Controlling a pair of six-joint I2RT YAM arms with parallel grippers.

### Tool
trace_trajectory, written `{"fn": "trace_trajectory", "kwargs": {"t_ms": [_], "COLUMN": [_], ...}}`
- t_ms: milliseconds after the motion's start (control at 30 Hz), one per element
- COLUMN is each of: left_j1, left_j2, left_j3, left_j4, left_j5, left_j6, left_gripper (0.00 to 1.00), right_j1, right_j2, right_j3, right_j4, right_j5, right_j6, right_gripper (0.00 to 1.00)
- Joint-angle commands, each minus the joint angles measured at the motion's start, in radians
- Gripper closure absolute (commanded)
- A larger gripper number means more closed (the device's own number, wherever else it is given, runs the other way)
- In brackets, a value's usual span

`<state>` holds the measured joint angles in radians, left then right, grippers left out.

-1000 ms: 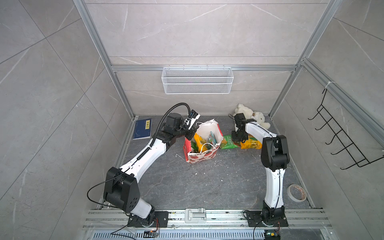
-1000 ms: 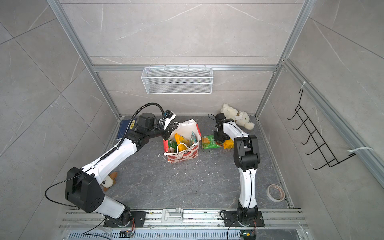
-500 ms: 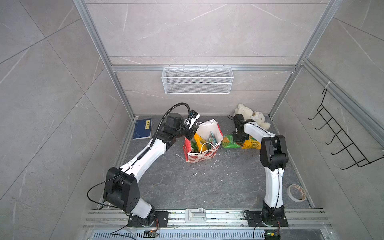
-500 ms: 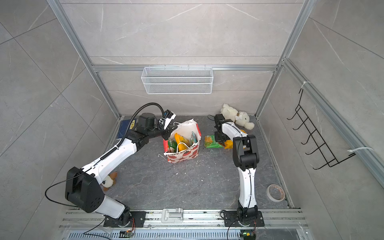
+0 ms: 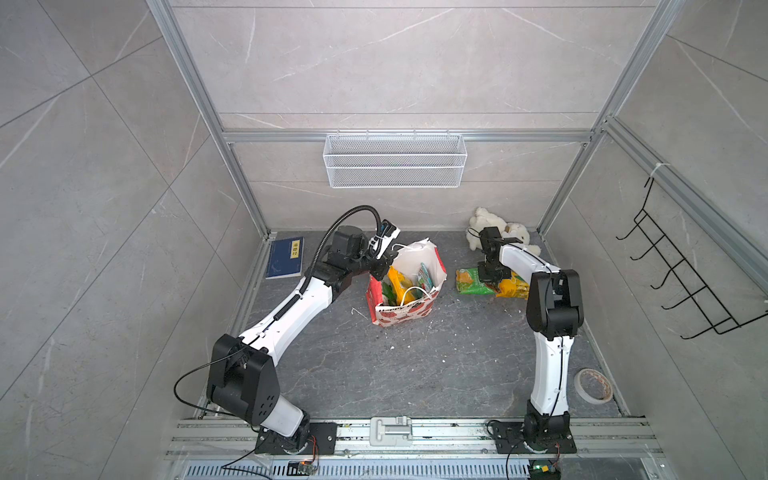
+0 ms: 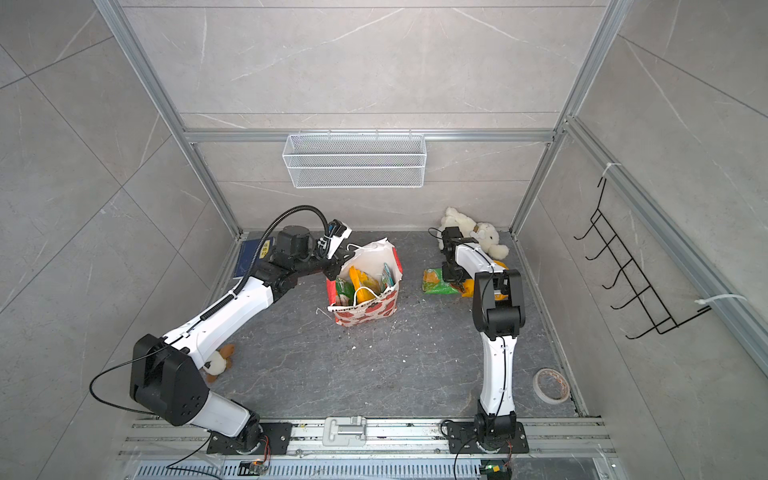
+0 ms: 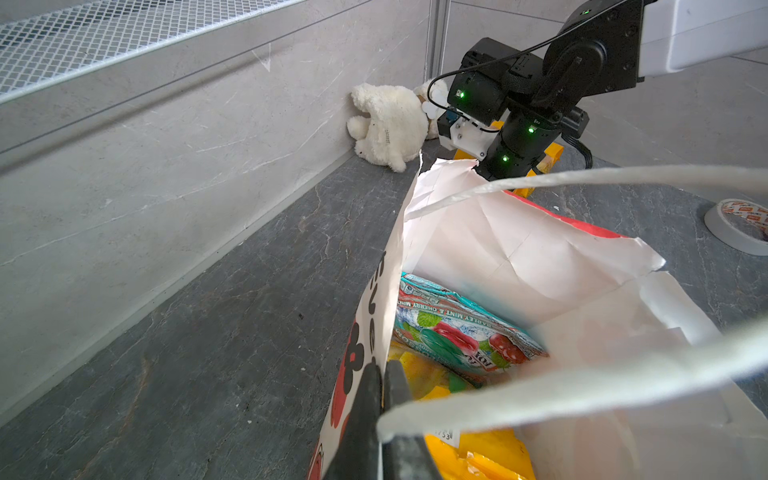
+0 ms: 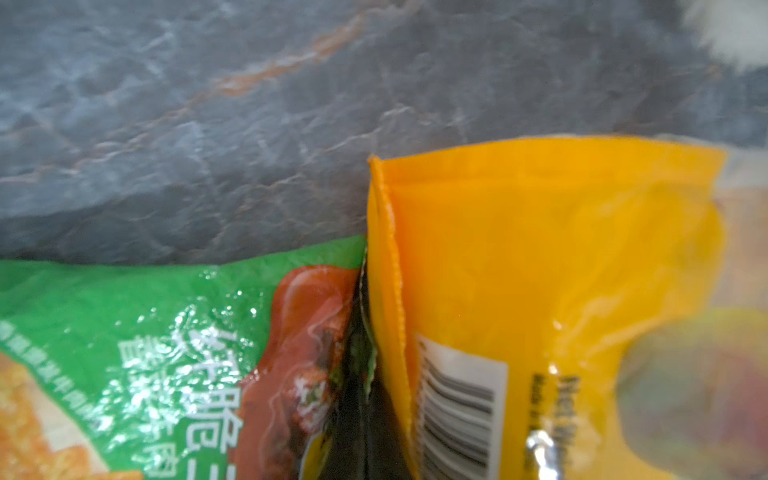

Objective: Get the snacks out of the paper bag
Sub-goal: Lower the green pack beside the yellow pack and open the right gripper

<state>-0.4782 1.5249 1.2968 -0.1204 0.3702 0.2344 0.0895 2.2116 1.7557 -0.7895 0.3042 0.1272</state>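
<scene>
1. A pale roll of tape (image 5: 592,384) lies flat on the dark grey stone counter (image 5: 374,374), near the right arm's base.
2. The white paper bag (image 5: 405,309) with red prints stands open in the middle of the counter.
3. The left end effector (image 5: 380,272) is at the bag's left rim. In the left wrist view, its black fingers (image 7: 361,415) are pressed together with the paper pinched between them.
4. Inside the bag are a crinkly yellow plastic packet (image 5: 398,279), a small green plastic packet (image 6: 343,286) and a teal and red plastic packet (image 7: 453,328).
5. To the right of the bag, near it, a shiny green plastic packet (image 5: 469,284) and a yellow-orange plastic packet (image 5: 513,287) lie flat and touch each other.
6. The right end effector (image 5: 490,276) points down where those two packets meet. Its fingers are pressed together. I cannot tell if it pinches either packet.
7. Far back are a flat blue book (image 5: 286,257) by the left wall, a fluffy white plush toy (image 5: 478,220) in the right corner, and a white wire basket (image 5: 395,166) on the back wall.
</scene>
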Motion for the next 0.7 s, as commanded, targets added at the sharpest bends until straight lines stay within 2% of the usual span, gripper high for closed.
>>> {"fn": "trace_trajectory", "kwargs": {"t_ms": [0,100,233,400,600,667], "left_j1": [-0.01,-0.01,-0.008,-0.01,-0.009,-0.01], "left_j2": [-0.055,-0.056,-0.055,-0.067,-0.066,-0.066], "left_j3": [0.007,0.008,0.008,0.006,0.01,0.007], "left_j4": [0.07,0.067,0.071,0.062,0.056,0.06], "left_j5": [0.052,0.051,0.062,0.061,0.059,0.059], "left_j6": [-0.011,-0.007,-0.018,-0.013,-0.009,-0.007], "left_gripper": [1.0,1.0,1.0,1.0,1.0,1.0], "right_j1": [-0.002,0.001,0.003,0.003,0.004,0.003], "right_j2": [0.003,-0.023,-0.058,-0.061,-0.061,-0.062], "right_j3": [0.001,-0.008,-0.034,-0.025,0.02,0.027], "right_j4": [-0.029,-0.02,0.003,-0.006,-0.029,-0.03], "right_j5": [0.011,-0.076,-0.109,-0.071,-0.047,-0.017], "right_j6": [-0.015,0.009,0.059,0.066,0.011,0.009], "right_gripper": [1.0,1.0,1.0,0.97,1.0,0.97]}}
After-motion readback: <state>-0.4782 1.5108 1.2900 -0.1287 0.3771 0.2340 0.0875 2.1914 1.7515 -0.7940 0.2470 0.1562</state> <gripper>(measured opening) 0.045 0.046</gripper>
